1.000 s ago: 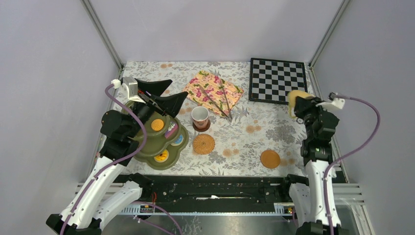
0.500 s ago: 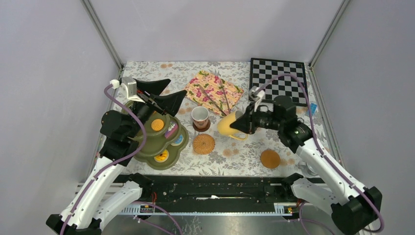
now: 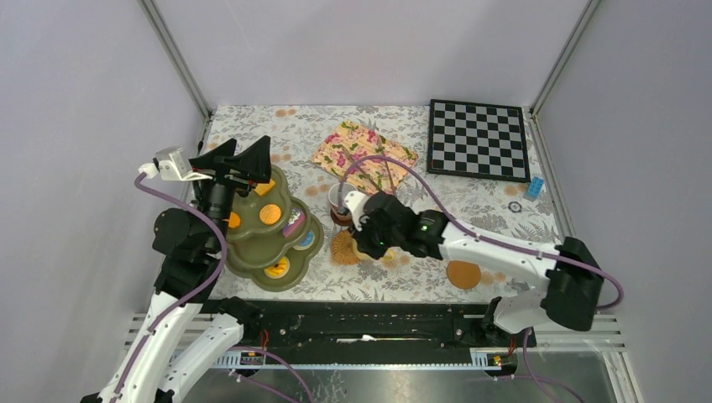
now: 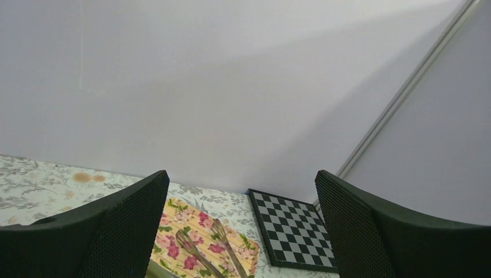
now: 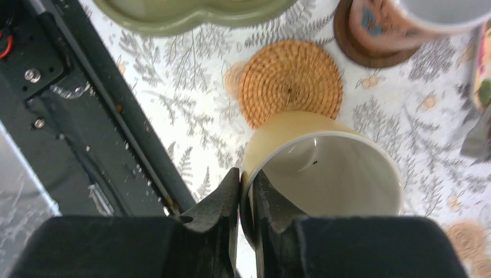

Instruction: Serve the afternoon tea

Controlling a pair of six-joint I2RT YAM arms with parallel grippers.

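right jaws nearly closed, pinching the wall of the yellow mug (image 5: 324,174) at the rim, one finger inside and one outside. that grip carries it roughly upright and leaves the base free to set down. handle not visible in the wrist view

mug is over the woven coaster (image 5: 289,81), mid-surface toward the near edge. its base overlaps the coaster's edge in the wrist view and isn't centred. can't tell if it's touching or just above. my read: the step is landing the mug on the coaster, and it needs a small shift toward the middle before release

brownish-pink mug (image 3: 342,200) is already on its dark wooden coaster (image 5: 365,49), just beyond the woven one, so that sets the layout. third coaster (image 3: 463,274) is bare, by the near edge right of centre, presumably for the last mug. no pale blue mug in view

olive-green three-tier stand (image 3: 250,267) sits toward the left near corner with toy biscuits (image 3: 270,214) on its tiers. left jaws wide open, nothing between them, raised above the stand and aimed at the back wall. looks parked clear of the right arm's work

floral napkin (image 3: 353,151) with metal tongs (image 4: 222,238) is toward the middle of the far edge, chessboard (image 3: 479,138) at the far right corner, both out of play

writing: none readable. pink mug has a bluish motif on its side, no legible text, no brand marks seen
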